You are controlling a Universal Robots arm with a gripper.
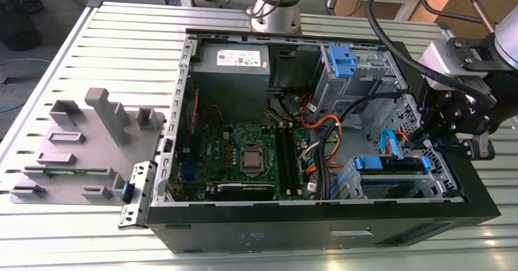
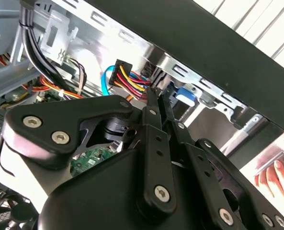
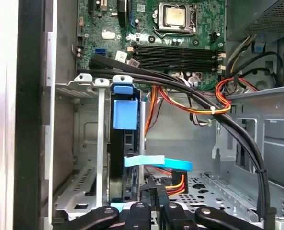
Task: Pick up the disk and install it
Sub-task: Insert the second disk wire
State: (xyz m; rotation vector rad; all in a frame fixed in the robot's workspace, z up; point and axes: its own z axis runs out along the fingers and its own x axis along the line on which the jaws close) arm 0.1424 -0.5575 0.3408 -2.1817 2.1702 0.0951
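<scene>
Judging progress: the disk (image 1: 394,165) sits in the drive cage (image 1: 356,183) at the case's near-right corner, apparently installed. Claw (image 1: 427,139) hovers just beside it, fingers nearly together, probably holding a cable.

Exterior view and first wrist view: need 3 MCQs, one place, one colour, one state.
1. In the exterior view, where is the hand?
A. Over the grey fixture
B. Over the drive cage, at the case's end on the exterior view's right
C. Over the power supply

2. In the first wrist view, what colour is the flat cable by the disk?
A. Light blue
B. Red
C. Green

3. How is the case?
A. Shut, panel on
B. Open, board showing
C. Under a cloth

Key: 1 B, the hand hangs above the cage; 2 A, a light blue band crosses beside the disk; 3 B, the board lies in plain sight.
</scene>
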